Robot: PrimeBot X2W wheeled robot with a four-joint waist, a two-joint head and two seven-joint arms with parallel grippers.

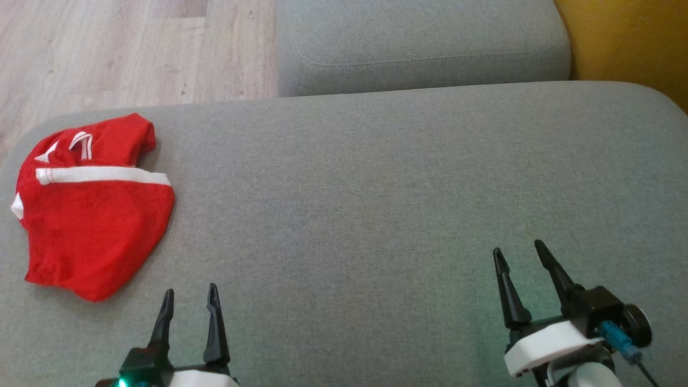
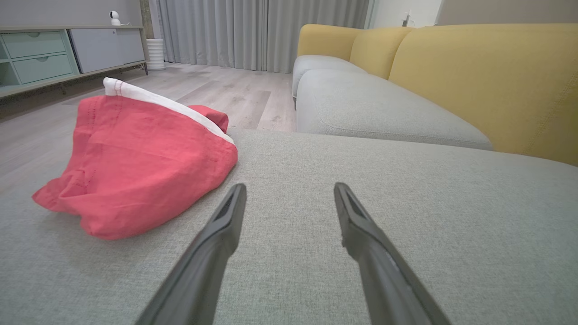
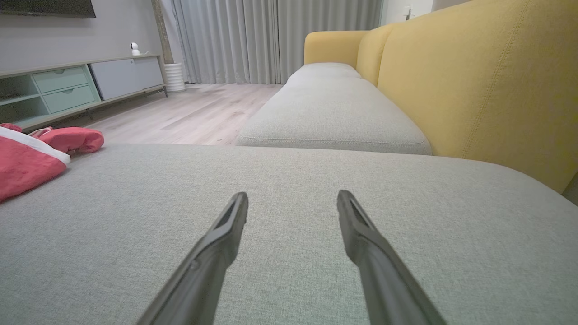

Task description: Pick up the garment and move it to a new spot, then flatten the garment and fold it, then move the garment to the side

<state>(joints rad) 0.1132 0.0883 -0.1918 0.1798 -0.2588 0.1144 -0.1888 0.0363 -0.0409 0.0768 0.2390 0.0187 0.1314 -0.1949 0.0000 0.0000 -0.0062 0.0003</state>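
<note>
**Head view.** One red garment [image 1: 91,215] lies crumpled at the left end of a wide grey cushion [image 1: 403,177]. Its long axis runs from near to far, and a white band [image 1: 102,174] crosses it from side to side. A second grey cushion [image 1: 419,48] sits beyond, with wooden floor [image 1: 107,48] to its left and a yellow backrest [image 1: 629,37] to its right. There are two grippers. The left gripper [image 1: 192,288] is near the garment but apart from it, and the right gripper [image 1: 517,247] is well apart. Both have their jaws spread wide and empty.

**Left wrist view.** The garment sits ahead and to the left of the two parted fingers, without touching them. The white band runs along its upper edge. A low cabinet [image 2: 40,58] and grey curtains [image 2: 262,31] stand behind.

**Right wrist view.** The garment lies at the far left edge. Bare cushion separates it from the two widely parted fingers.
</note>
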